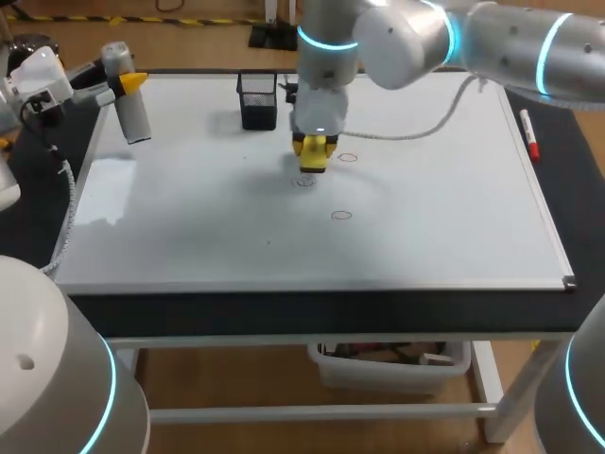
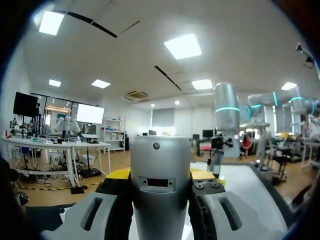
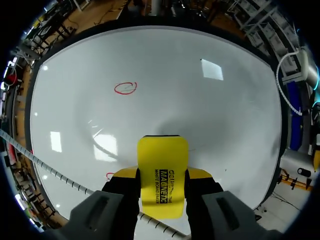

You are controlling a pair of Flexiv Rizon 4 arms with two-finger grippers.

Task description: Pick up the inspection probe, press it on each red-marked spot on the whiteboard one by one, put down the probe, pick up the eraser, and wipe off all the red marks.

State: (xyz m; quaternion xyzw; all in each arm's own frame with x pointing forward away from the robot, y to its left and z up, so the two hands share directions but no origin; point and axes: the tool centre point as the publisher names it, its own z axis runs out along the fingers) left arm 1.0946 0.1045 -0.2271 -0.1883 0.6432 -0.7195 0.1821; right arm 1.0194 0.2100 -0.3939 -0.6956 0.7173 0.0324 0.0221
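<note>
The whiteboard (image 1: 444,218) covers the table. My right gripper (image 1: 314,156) points down over its middle, shut on a yellow eraser (image 1: 313,149) (image 3: 162,172) that sits on or just above the board. Three red circle marks show: one (image 1: 348,157) to the eraser's right, one (image 1: 304,182) just in front of it, one (image 1: 341,216) nearer the front edge. In the right wrist view one red circle (image 3: 125,88) lies ahead and another (image 3: 109,176) peeks out beside a finger. My left gripper (image 1: 123,83) (image 2: 160,182), at the board's far left corner, is shut on the grey cylindrical probe (image 1: 129,99) (image 2: 160,185).
A black mesh pen holder (image 1: 257,99) stands at the back of the board, just behind the right gripper. A red marker (image 1: 529,132) lies along the board's right rim. A pale cable (image 1: 416,134) (image 3: 50,172) trails from the right arm over the board.
</note>
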